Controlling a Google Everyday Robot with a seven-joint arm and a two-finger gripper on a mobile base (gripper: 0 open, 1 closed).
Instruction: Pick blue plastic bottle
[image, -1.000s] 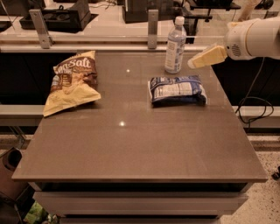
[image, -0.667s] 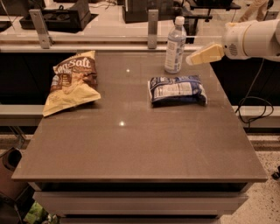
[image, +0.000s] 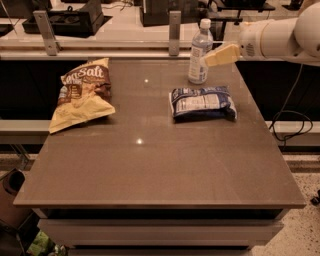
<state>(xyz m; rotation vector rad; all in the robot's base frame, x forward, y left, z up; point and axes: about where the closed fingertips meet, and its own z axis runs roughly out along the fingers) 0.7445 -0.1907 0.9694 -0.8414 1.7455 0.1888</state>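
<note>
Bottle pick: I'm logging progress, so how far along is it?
Done: the gripper is beside the bottle, at label height. In hand: the approach; no grasp is visible. Left: grip and lift, since the bottle stands upright on the table.

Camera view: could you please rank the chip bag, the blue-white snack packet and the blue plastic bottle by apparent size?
1. the chip bag
2. the blue-white snack packet
3. the blue plastic bottle, which stands farthest back, so its size may be understated

The hand is close beside the bottle.
</note>
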